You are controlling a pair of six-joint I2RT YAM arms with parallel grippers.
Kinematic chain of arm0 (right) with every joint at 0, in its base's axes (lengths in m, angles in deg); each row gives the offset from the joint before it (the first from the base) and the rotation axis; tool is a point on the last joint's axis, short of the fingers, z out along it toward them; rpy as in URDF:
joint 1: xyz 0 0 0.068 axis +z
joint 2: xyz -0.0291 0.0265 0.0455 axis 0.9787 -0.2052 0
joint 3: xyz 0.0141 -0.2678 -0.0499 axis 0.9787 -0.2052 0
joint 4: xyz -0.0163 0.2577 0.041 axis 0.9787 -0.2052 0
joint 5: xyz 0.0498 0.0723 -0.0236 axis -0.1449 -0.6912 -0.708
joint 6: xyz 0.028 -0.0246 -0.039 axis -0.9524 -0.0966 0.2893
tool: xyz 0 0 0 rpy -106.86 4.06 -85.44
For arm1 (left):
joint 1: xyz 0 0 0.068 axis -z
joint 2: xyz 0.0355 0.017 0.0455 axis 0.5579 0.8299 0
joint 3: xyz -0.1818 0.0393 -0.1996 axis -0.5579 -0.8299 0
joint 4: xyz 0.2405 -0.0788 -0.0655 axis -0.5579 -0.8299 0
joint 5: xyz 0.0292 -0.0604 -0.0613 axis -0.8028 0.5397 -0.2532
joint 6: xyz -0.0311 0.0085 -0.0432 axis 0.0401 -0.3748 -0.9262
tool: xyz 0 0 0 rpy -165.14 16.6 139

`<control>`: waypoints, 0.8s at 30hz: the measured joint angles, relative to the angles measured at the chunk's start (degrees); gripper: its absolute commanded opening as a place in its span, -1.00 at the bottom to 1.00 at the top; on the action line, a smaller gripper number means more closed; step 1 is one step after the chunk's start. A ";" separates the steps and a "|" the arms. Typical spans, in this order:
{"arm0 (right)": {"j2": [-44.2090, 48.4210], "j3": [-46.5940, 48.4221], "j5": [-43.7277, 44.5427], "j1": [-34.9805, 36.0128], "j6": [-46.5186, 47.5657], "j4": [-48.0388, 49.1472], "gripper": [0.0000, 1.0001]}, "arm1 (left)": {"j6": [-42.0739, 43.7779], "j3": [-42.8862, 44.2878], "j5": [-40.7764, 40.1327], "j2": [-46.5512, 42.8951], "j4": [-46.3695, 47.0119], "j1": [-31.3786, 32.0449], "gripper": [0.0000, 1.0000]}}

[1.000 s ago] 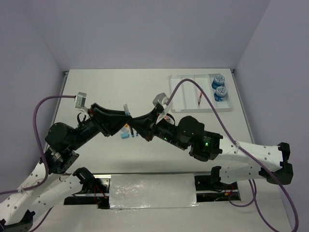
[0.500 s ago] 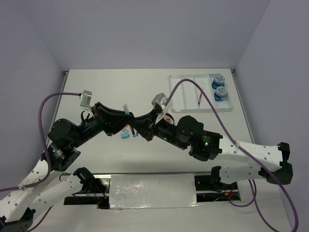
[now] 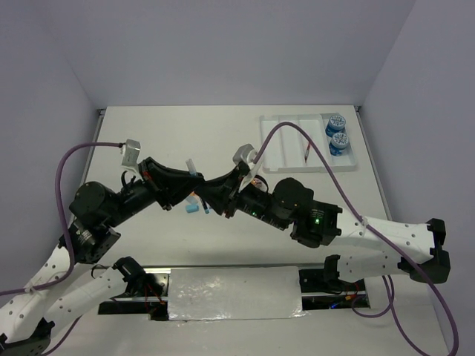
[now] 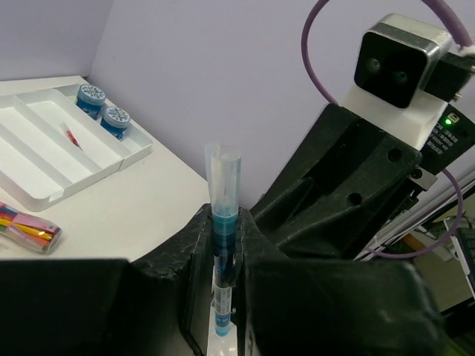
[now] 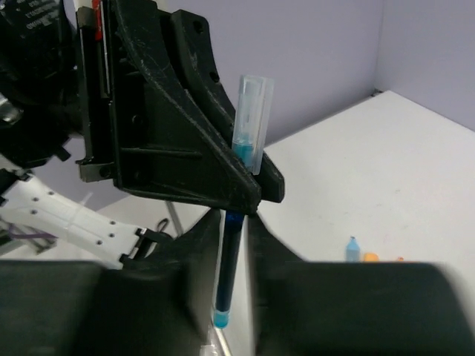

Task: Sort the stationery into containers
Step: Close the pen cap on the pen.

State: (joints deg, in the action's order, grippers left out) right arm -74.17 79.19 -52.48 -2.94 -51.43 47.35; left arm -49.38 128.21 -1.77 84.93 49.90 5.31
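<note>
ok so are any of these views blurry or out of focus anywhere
Top external view: even soft light, sharp all over, no hard shadows; left wrist view: the black end effector fingers nearest the lens are blurred, the blue pen with a clear cap is sharp; right wrist view: same, near fingers soft.
</note>
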 measured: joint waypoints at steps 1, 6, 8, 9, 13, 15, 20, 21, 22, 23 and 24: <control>0.07 -0.37 -0.57 0.00 -0.24 0.66 -0.14 | 0.68 0.74 0.26 0.04 -0.74 0.00 -1.00; 0.26 -3.13 -3.30 0.00 -1.25 0.42 -0.03 | 6.05 3.74 4.09 -0.17 -0.20 0.02 -1.00; 0.26 -3.69 -4.79 0.00 -2.14 0.61 -0.04 | 7.87 3.76 7.39 -0.74 1.01 0.02 -1.00; 0.33 -3.96 -5.81 0.07 -2.56 1.05 -0.06 | 8.17 3.76 8.90 -0.76 1.68 0.02 -1.00; 0.92 -4.59 -11.13 0.00 -3.63 2.75 -0.04 | 9.09 3.72 15.28 -0.72 4.96 0.02 -1.00; 0.92 -4.52 -14.16 0.00 -4.17 3.54 -0.04 | 9.07 3.69 18.12 -0.83 6.84 0.02 -1.00; 0.07 -2.86 -19.06 -0.07 -4.68 4.02 -0.08 | 8.92 2.56 22.36 -1.97 10.10 0.02 -1.00; -0.24 -2.36 -19.63 -0.11 -4.76 4.13 -0.08 | 8.92 2.56 22.71 -2.05 10.34 0.02 -1.00; -0.52 -1.90 -20.11 -0.13 -4.85 4.37 -0.09 | 8.96 2.56 22.86 -2.12 10.49 0.02 -1.00; -0.83 -1.51 -20.55 -0.13 -4.96 4.85 -0.11 | 8.96 2.56 23.06 -2.19 10.47 0.02 -1.00; -1.03 -1.38 -20.72 -0.13 -5.03 5.46 -0.17 | 9.01 2.56 23.21 -2.19 10.32 0.02 -1.00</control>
State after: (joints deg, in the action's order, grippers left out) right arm -75.19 77.81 -73.20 -3.07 -56.46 52.81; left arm -40.37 130.77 21.44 82.75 60.21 5.33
